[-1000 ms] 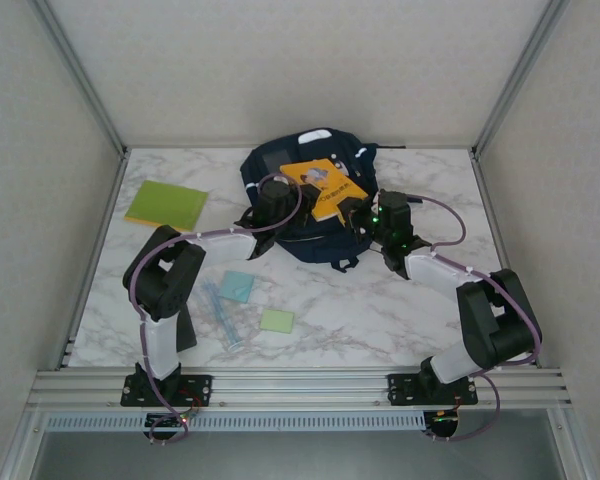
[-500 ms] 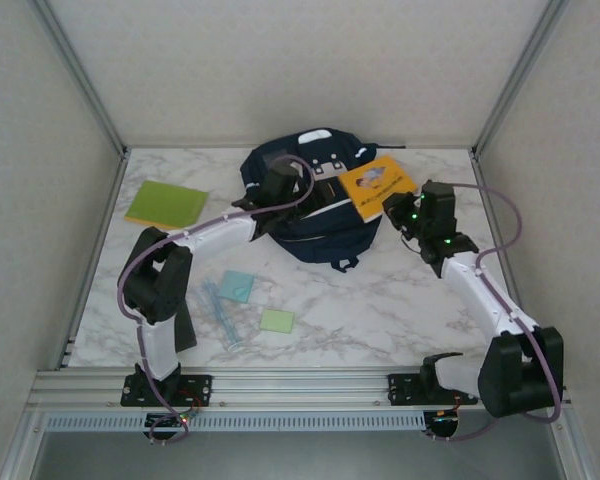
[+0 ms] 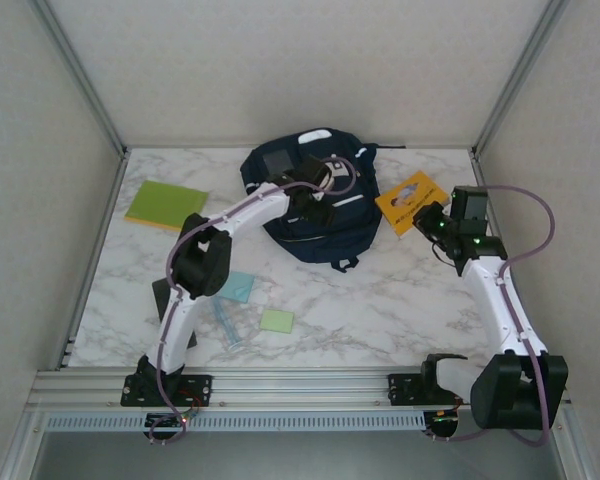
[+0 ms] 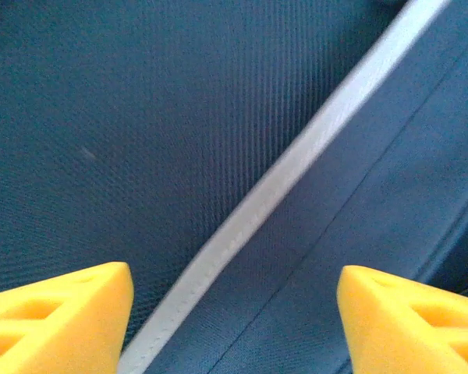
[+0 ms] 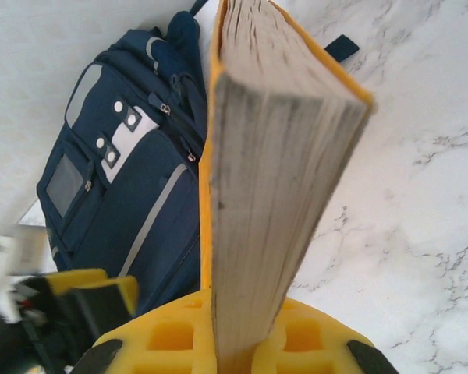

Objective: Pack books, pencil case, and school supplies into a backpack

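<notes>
1. Right gripper point(image 3: 435, 222) is clamped on the lower edge of the orange-yellow book point(image 3: 411, 199). The right wrist view confirms it: the page block of the book point(image 5: 273, 156) stands edge-on between the yellow pads point(image 5: 171, 339). The book is held in the air to the right of the backpack point(image 3: 325, 235), apart from it and above the marble table point(image 3: 400, 300).
2. Judgement: gripping by one edge leaves the free end leading, which suits sliding the book into an opening.
3. Left gripper point(image 3: 315, 193) is over the upper front of the backpack. In its wrist view the left gripper point(image 4: 234, 327) has its jaws well apart with nothing between them. Below it lie navy fabric and a white trim stripe point(image 4: 296, 156).
4. Judgement: the left arm is probably placed to catch or spread the bag so the book can enter. I cannot tell whether the main compartment is open.
5. Not yet packed, all on the table:
   - yellow-green book point(image 3: 167, 204), far left;
   - light-blue pad point(image 3: 237, 287), pale-green pad point(image 3: 276, 320) and translucent sticks point(image 3: 223, 318), near the left arm.
6. A dark shape point(image 3: 161, 297) beside the left arm may be the pencil case. It is partly hidden, so I cannot confirm this.
7. Risk: a thin book held by one edge could sag or snag on the bag's rim.
</notes>
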Robot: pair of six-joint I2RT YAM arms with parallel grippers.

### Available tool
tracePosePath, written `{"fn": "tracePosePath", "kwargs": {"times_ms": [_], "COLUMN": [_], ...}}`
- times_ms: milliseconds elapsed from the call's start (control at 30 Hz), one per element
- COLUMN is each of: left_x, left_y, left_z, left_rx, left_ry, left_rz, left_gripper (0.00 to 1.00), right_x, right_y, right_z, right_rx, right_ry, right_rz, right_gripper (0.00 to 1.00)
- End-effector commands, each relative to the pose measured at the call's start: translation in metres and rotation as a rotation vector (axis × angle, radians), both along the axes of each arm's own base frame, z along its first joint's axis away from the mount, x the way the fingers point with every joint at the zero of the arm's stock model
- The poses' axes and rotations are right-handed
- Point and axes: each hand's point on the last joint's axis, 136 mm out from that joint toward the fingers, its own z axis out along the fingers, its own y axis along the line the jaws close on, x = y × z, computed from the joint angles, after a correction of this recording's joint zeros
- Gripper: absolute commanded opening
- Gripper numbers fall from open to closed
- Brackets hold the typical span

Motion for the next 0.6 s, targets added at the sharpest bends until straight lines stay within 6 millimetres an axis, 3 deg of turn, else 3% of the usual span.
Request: {"fn": "tracePosePath", "kwargs": {"times_ms": [0,200,367,467,567], "left_x": [-0.011,-0.034,-0.056,-0.053,-0.043], "left_y": [0.004,-0.009,-0.017,-0.012,-0.001], "left_z": [-0.003,-0.010,-0.001,-0.003,-0.024], "left_rx": [0.108,0.038,-0.030,0.016,0.119], "left_ry": [0.002,0.118,0.196,0.166,0.135], "left_rz": [-0.126,-0.204,-0.275,-0.270,-0.247], "left_gripper": [0.73,0.76,0.77,0.77,0.76], "right_x": [0.002,0.001,0.000,0.000,0.001], "right_y": [0.005,0.006,0.007,0.006,0.007], "right_z": [0.024,0.015,0.014,0.013,0.009], "right_rx": [0.001,0.017,0.018,0.017,0.024], "right_ry": [-0.104,-0.087,-0.084,-0.082,-0.075], "right_rz": [0.046,0.050,0.055,0.054,0.053], "right_gripper": [0.00,0.00,0.00,0.00,0.00]}}
